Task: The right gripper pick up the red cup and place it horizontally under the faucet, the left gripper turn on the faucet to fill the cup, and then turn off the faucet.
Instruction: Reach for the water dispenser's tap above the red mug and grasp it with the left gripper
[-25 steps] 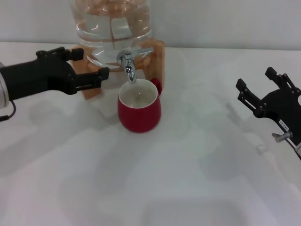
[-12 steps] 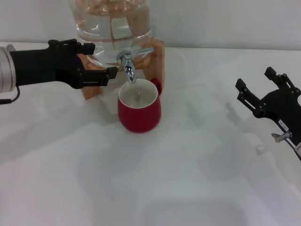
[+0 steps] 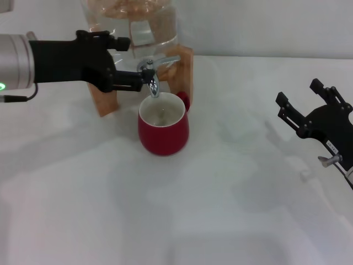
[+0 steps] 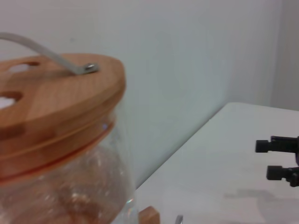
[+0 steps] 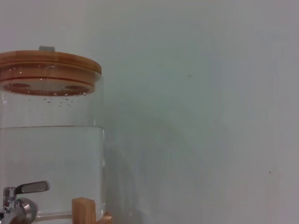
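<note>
- Head view: the red cup (image 3: 163,129) stands upright on the white table (image 3: 182,221), just below centre toward 11 o'clock, its cream inside facing up and its handle at the cup's 1 o'clock side
- the faucet (image 3: 150,73) juts from the glass jar (image 3: 132,27) at 12 o'clock, its downturned spout directly over the cup's mouth, apart from the rim; its flat lever points toward 3 o'clock
- the left gripper (image 3: 134,62) reaches in from 9 o'clock on a silver-grey forearm, its prongs spread, one above and one below, with the lower prong's tip right against the faucet body; whether it truly touches cannot be told
- the wooden stand (image 3: 185,66) under the jar shows one leg at 9 o'clock of the cup and one at 1 o'clock of it
- the right gripper (image 3: 308,107) hangs at 3 o'clock, well apart from the cup, prongs spread and holding nothing
- Left wrist view: the jar's wooden lid (image 4: 51,98) fills the near side, with a thin metal bail across it; the right gripper's prong tips show far off above the table
- Right wrist view: the jar holds clear water to well below the lid, and the faucet lever lies roughly level at the jar's foot beside a stand post
</note>
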